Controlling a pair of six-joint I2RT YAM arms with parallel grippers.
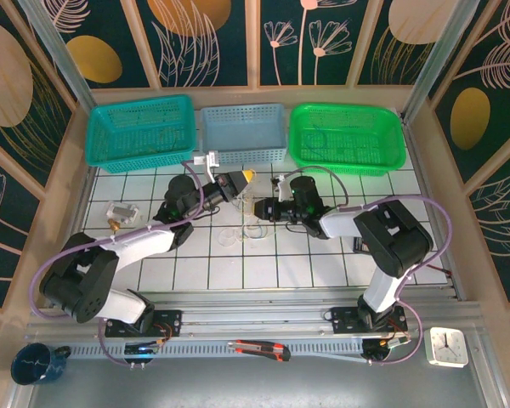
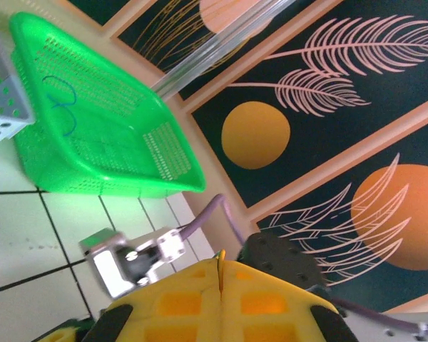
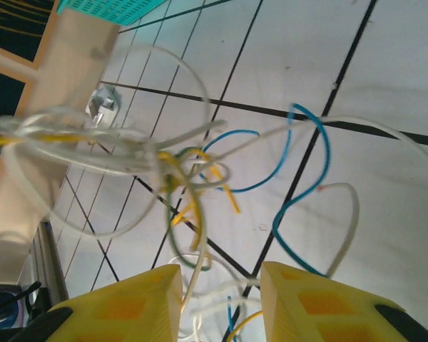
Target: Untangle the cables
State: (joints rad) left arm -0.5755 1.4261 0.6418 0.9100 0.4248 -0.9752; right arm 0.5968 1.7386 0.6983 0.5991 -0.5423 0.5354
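Note:
The cables (image 1: 245,231) lie as a loose tangle of thin yellow, white, blue and green wires on the white tiles, between the two arms. My left gripper (image 1: 246,176) is raised behind the tangle and points toward the baskets. In the left wrist view its yellow jaws (image 2: 221,260) are shut, with a thin yellow-green strand pinched at the tip. My right gripper (image 1: 257,208) faces left, just over the tangle. In the right wrist view it (image 3: 221,278) is open, and white strands of the cables (image 3: 192,178) run between its fingers (image 3: 146,299). Blurred strands stretch up and to the left.
A teal basket (image 1: 140,129), a blue-grey basket (image 1: 242,132) and a green basket (image 1: 346,136) line the back edge. A thin blue wire (image 2: 60,107) lies in the green basket (image 2: 150,153). A small clear object (image 1: 119,212) sits on the tiles at the left.

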